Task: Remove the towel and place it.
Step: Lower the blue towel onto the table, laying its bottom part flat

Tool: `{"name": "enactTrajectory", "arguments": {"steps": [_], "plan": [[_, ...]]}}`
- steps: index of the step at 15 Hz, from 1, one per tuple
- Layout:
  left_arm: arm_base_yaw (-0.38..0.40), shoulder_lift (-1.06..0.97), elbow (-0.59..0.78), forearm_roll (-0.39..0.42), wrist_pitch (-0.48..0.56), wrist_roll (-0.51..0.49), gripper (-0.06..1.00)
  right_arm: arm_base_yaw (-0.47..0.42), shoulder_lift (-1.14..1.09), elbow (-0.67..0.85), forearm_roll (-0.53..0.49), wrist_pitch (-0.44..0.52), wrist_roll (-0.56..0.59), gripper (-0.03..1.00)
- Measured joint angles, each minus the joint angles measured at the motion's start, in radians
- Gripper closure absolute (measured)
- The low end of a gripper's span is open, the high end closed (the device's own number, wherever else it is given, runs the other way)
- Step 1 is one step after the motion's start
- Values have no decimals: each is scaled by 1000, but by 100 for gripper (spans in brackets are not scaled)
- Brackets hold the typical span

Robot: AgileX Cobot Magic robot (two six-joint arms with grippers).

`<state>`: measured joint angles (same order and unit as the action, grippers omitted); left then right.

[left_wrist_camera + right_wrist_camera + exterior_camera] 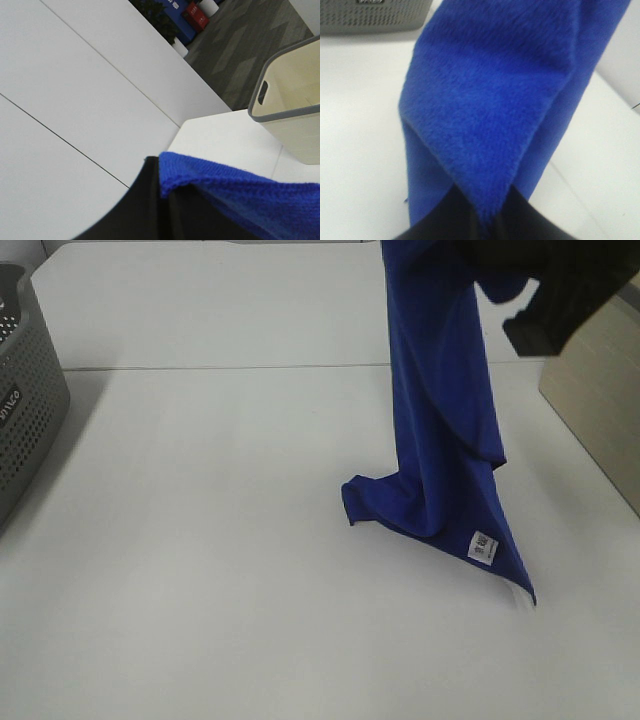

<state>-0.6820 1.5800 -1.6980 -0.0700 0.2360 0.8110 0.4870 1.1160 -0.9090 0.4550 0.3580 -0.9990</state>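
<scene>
The royal-blue towel (440, 420) hangs in a long fold from the top right of the exterior view. Its lower end (430, 510) rests crumpled on the white table (200, 540), with a white tag (482, 547) showing. A black arm (560, 285) at the top right edge holds the upper end. In the right wrist view my right gripper (480, 215) is shut on a folded corner of the towel (495, 100). The left wrist view shows my left gripper (162, 192) shut, with a stitched edge of the towel (235, 185) pinched at its black fingers (140, 210).
A grey perforated basket (25, 400) stands at the table's left edge and also appears as the grey basket (375, 17) in the right wrist view. A cream bin with a grey rim (295, 95) stands at the right, seen as the beige bin (600, 400) from above.
</scene>
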Motion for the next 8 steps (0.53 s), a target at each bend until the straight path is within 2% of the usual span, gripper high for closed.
{"name": "enactTrajectory", "arguments": {"steps": [3, 6, 7, 8], "plan": [[27, 0, 0, 0, 60, -121, 94, 0, 67, -110, -214, 329, 243, 97], [27, -1, 0, -4, 136, -206, 94, 0, 169, -353, -429, 680, 570, 97], [27, -1, 0, -4, 189, -241, 94, 0, 188, -427, -480, 744, 644, 97], [27, -1, 0, 1, 255, -285, 94, 0, 201, -494, -520, 768, 706, 97]]}}
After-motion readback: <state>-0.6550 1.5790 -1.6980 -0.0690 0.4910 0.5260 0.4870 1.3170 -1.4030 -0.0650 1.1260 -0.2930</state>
